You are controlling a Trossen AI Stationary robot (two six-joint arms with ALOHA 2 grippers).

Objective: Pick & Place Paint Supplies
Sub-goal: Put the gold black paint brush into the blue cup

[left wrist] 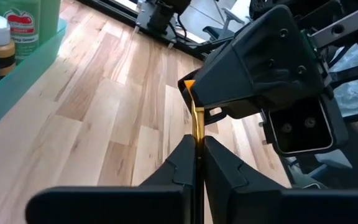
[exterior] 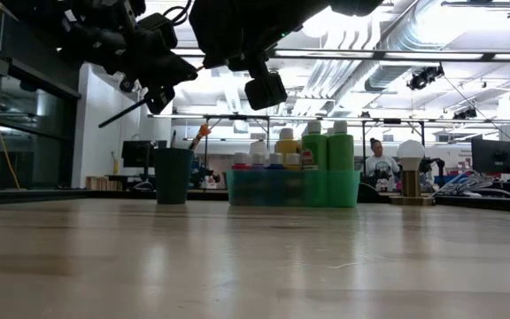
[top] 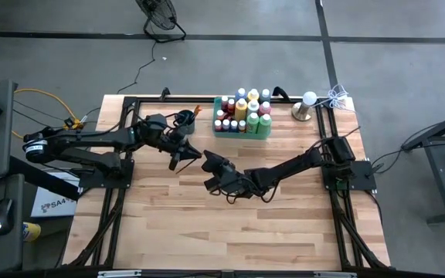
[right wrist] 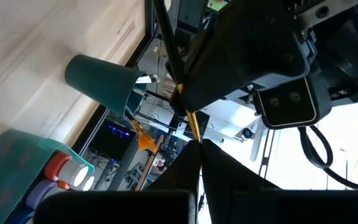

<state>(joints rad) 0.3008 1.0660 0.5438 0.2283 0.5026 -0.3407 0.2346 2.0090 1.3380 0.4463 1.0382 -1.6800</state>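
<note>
Both grippers are shut on one thin paintbrush [left wrist: 197, 121], held in the air over the middle of the table. It has a golden stretch, an orange end and a dark handle [exterior: 122, 113]. My left gripper [top: 185, 157] comes from the table's left and my right gripper [top: 209, 164] from the right, so they almost meet. Behind them a green tray [top: 242, 133] holds several paint bottles [top: 247, 106]. A dark cup [top: 185, 120] to its left holds another brush [exterior: 200, 135]. My left gripper pinches the brush's golden stretch [left wrist: 197, 127] between its two fingers, coming about level from the table's left. The brush is clear of the table, and its dark handle [right wrist: 166, 43] sticks out past this gripper. My right gripper pinches the same golden stretch [right wrist: 192, 127] between its two fingers, near the orange end [left wrist: 189, 84]. It comes about level from the table's right. The brush runs from these fingers to the left gripper, well above the wood.
A white ball on a small wooden stand [top: 306, 106] stands right of the tray at the far edge. Black frame rails [top: 338, 201] run along the table's sides. Bare wood [top: 230, 232] lies between the grippers and the near edge.
</note>
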